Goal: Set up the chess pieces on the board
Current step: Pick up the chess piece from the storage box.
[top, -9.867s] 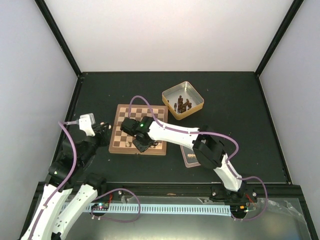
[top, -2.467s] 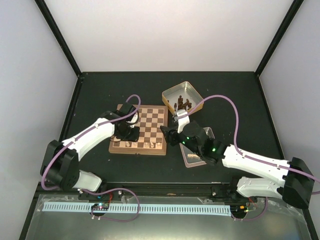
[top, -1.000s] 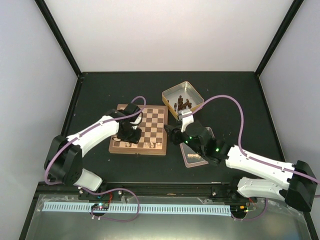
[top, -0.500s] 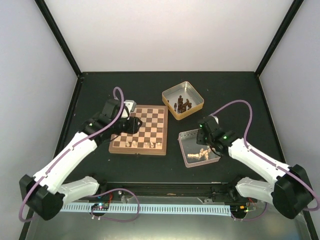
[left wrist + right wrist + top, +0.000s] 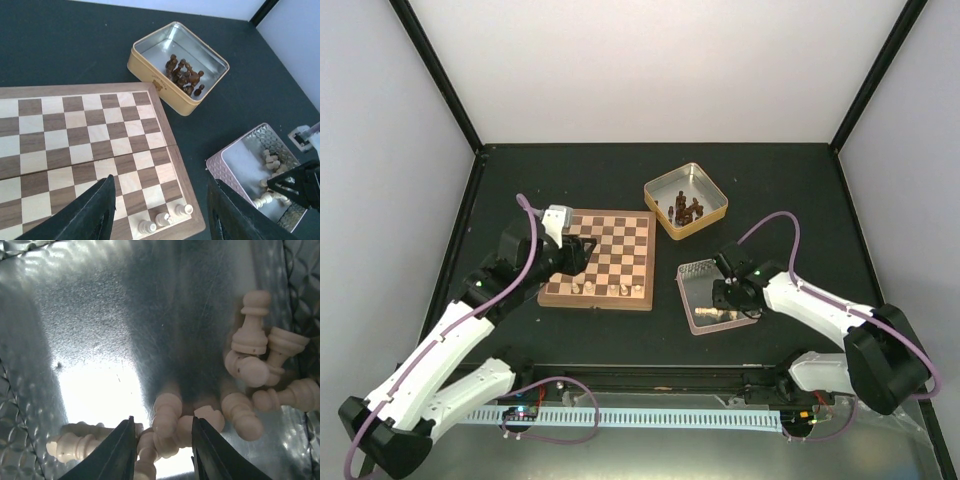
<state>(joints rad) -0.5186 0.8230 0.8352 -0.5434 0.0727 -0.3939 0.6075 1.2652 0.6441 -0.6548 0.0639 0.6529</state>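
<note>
The board [image 5: 600,255] lies left of centre and fills the left wrist view [image 5: 85,135]. Several cream chess pieces [image 5: 625,290] stand on its near row; three show by the corner [image 5: 162,219]. My left gripper [image 5: 575,250] hovers above the board, open [image 5: 160,181], with nothing between its fingers. My right gripper [image 5: 725,300] reaches down into the pink-rimmed tin [image 5: 684,290]. Its jaws [image 5: 163,420] are closing in on a small cluster of lying cream pieces [image 5: 167,427]. More cream pieces [image 5: 250,335] lie loose beside them.
A gold square tin [image 5: 710,215] behind the board holds dark brown pieces [image 5: 182,75]. The pink-rimmed tin [image 5: 240,160] sits just right of the board's corner, with the right gripper's fingers [image 5: 295,182] in it. Black frame rails border the dark table.
My left gripper has lifted back from the board's near row and opened, leaving a piece there. My right gripper has dropped into the pink-rimmed tin and is closing its jaws around cream pieces.
</note>
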